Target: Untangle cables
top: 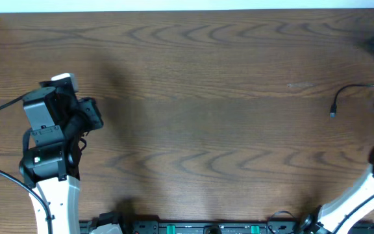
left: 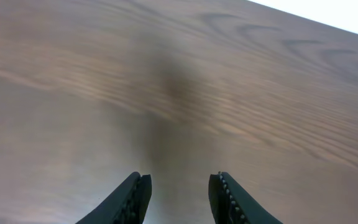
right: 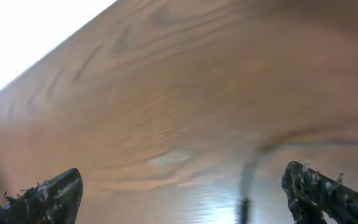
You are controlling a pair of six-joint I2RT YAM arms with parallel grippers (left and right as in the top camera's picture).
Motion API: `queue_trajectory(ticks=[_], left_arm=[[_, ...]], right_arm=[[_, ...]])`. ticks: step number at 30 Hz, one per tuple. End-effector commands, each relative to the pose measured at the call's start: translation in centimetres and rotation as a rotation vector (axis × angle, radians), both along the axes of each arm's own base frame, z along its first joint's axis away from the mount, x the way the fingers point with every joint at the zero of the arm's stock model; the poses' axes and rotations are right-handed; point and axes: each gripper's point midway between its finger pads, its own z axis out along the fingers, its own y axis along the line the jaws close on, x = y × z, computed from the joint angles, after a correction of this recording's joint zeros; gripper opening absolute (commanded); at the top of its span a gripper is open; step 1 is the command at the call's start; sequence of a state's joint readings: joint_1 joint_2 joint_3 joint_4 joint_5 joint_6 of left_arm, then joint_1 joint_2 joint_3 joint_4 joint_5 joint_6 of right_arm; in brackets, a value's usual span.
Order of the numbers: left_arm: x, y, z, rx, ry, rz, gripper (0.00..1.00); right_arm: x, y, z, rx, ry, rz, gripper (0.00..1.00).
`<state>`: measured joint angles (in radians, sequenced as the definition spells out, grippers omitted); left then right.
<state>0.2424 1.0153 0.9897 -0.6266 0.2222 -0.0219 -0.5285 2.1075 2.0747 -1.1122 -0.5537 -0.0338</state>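
The left hand (left: 178,194) hangs empty, fingers partly apart, above the wooden surface (top: 206,97). The right hand (right: 182,180) is spread wide open over a thin black cable (right: 247,177).

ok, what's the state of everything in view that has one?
Thin black cable with small plug end: slack on the wooden table, plug free, not held.
Left gripper: jaws apart, nothing between them.
Right gripper: jaws wide open, over the cable, not gripping it.
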Motion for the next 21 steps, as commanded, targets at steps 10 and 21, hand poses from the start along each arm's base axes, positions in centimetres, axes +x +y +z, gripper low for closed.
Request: queue_trajectory(ticks=[10, 21], left_arm=[[-2.9, -4.5, 2.7, -0.082, -0.089, -0.213, 0.28], [-9.9, -2.2, 4.8, 0.108, -0.146, -0.038, 0.28]], right_arm=[[1.0, 26.1, -1.3, -0.099, 0.038, 0.611, 0.97], [-3.5, 39.4, -1.5, -0.254, 0.042, 0.825, 0.94]])
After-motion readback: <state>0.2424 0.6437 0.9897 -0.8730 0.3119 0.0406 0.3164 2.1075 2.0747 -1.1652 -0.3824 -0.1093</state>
